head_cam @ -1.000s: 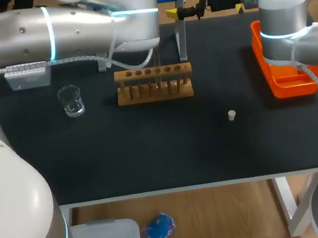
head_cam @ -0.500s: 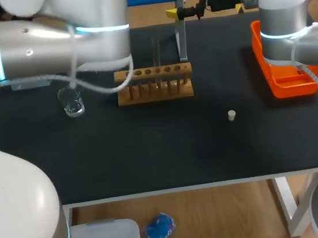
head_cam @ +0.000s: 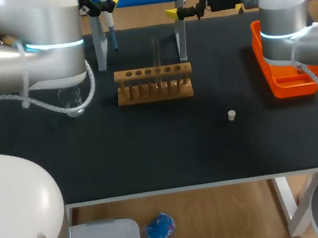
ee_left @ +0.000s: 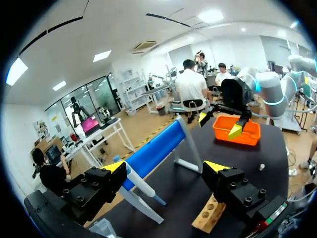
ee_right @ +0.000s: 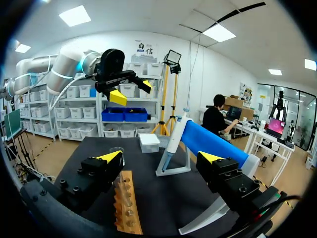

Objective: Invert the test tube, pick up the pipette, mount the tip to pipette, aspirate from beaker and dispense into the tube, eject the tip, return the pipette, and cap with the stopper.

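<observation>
A clear test tube stands upright in the wooden rack. The white and blue pipette hangs on its white stand at the table's far edge. My left gripper is up beside it, open and holding nothing. In the left wrist view the pipette lies just ahead of the left gripper, between its spread fingers without touching them. My right gripper hovers open and empty over the far edge, above the right leg of the same white stand. A small white stopper lies on the mat at front right.
The glass beaker stands left of the rack, partly behind my left arm's cable. An orange tray sits at the right edge under my right arm. The white tip box is at the far left beyond the pipette stand.
My left arm has drawn away from the rack, going left and back up to the pipette stand. The test tube now stands alone in the rack. The right arm has not moved.
</observation>
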Robot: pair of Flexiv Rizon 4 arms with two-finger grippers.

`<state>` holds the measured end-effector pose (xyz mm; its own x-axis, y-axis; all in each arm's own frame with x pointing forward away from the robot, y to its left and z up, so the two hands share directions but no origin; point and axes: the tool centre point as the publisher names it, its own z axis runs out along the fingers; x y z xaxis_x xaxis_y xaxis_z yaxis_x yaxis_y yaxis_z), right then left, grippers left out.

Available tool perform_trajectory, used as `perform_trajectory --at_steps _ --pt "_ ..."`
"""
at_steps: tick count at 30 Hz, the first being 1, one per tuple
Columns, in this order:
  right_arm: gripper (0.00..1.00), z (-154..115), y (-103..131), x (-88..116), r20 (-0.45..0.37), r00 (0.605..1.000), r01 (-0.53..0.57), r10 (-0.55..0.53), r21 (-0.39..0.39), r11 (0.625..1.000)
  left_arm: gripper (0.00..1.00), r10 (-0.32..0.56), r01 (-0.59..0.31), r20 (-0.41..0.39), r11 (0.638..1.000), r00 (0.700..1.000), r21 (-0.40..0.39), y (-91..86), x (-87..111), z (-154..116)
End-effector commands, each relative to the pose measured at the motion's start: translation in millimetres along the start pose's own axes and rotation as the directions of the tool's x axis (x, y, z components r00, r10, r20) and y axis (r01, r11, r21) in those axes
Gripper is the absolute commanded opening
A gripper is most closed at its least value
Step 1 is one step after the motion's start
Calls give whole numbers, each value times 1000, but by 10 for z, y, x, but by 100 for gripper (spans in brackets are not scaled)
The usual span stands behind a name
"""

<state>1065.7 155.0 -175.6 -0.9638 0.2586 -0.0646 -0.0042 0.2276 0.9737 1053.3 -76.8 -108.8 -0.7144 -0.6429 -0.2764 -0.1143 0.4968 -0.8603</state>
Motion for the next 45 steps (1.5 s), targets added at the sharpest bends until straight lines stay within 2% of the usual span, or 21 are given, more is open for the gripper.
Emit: perform_trajectory --at_steps 1,4,8,10,12,16,22,25,27,32,40,45 --pt "100 -3 -1 -3 -1 1000 0 0 0 1000 100 1 -1 -99 1000 995 3 11 -29 -45" --pt "100 -3 -1 -3 -1 1000 0 0 0 1000 100 31 -29 -117 999 993 20 -12 7 -28" --pt "100 -3 -1 -3 -1 1000 0 0 0 1000 100 91 -82 -171 995 981 63 -14 218 -127" --pt "100 -3 -1 -3 -1 1000 0 0 0 1000 100 118 -109 -204 992 972 55 21 354 -145" --pt "100 -3 -1 -3 -1 1000 0 0 0 1000 100 149 -143 -248 989 957 43 90 507 -150" --pt "100 -3 -1 -3 -1 1000 0 0 0 1000 100 103 -98 -259 995 960 34 324 696 -180" --pt "100 -3 -1 -3 -1 1000 0 0 0 1000 100 70 -63 -292 997 954 34 622 974 -35" --pt "100 -3 -1 -3 -1 1000 0 0 0 1000 100 60 -52 -294 998 954 35 760 1027 62" --pt "100 -3 -1 -3 -1 1000 0 0 0 1000 100 47 -48 -282 999 958 3 876 1042 142" --pt "100 -3 -1 -3 -1 1000 0 0 0 1000 100 25 -26 -247 1000 969 -3 1090 956 335" --pt "100 -3 -1 -3 -1 1000 0 0 0 1000 100 42 -39 -252 999 967 15 982 903 467" --pt "100 -3 -1 -3 -1 1000 0 0 0 1000 100 20 -26 -260 999 966 -19 1079 956 512"
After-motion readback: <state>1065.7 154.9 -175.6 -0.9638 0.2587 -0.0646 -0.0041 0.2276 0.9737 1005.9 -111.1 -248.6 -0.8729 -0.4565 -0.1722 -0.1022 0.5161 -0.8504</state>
